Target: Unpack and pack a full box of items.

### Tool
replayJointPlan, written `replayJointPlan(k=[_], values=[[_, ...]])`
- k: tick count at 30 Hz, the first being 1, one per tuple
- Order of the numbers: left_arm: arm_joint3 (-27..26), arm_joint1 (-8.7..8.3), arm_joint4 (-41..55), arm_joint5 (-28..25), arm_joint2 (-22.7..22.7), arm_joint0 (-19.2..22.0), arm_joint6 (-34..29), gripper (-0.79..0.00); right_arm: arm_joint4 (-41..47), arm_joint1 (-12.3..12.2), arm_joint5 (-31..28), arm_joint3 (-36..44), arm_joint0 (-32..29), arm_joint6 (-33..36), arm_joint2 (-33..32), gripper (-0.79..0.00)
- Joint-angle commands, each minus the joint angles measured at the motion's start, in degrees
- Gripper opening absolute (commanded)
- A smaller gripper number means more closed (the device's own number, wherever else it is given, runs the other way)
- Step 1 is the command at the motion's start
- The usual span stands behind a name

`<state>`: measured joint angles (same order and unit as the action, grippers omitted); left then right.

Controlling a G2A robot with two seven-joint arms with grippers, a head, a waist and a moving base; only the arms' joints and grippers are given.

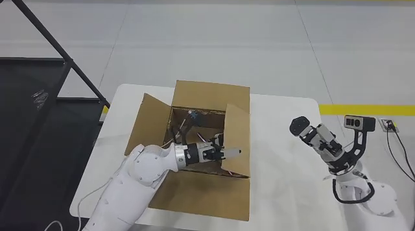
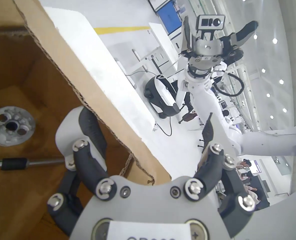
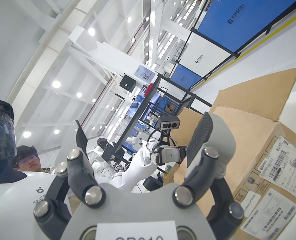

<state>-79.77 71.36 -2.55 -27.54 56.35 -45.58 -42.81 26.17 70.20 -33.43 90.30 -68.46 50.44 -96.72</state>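
Note:
An open cardboard box stands in the middle of the white table, flaps spread. My left gripper is inside it by the right-hand flap. In the left wrist view the left gripper is open and straddles that flap's torn edge, one finger inside, one outside. On the box floor lie a round grey disc and a metal rod with a black sleeve. My right gripper is held up over the table to the right of the box, open with nothing in it.
My left arm's dark wrist camera is at the back of the box. A black frame rack stands left of the table. The box's outer side carries white labels. Bare table surface lies between the box and the right arm.

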Motion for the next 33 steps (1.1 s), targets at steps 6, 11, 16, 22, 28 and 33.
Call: replayJointPlan(k=[6,11,16,22,28,33], values=[[0.97,1.49,-0.79,-0.82,-4.19,2.08,3.37,0.0,1.95,-0.56,-1.58,0.04,-2.35,-0.06,-2.37,0.0],[3.43,3.04,-0.95,-1.69,-7.71,4.38,6.35,0.0,3.08,-0.94,-2.44,-0.15,-4.17,-0.12,-4.04,0.0],[6.46,4.83,-1.3,-2.07,-11.19,6.87,9.06,0.0,4.51,-1.31,-2.95,-1.01,-5.18,-0.06,-5.51,0.0],[11.0,7.14,-2.0,-1.13,-15.36,10.12,10.08,0.0,6.08,-1.74,-3.82,-2.06,-5.89,0.86,-6.78,0.0],[15.26,9.51,-3.1,2.37,-19.07,12.97,9.98,0.0,8.21,-2.12,-4.78,-4.26,-6.23,1.49,-7.93,0.0],[18.11,11.28,-3.7,4.69,-21.21,14.71,9.71,0.0,9.51,-2.38,-4.59,-6.16,-5.89,1.6,-8.2,0.0]])
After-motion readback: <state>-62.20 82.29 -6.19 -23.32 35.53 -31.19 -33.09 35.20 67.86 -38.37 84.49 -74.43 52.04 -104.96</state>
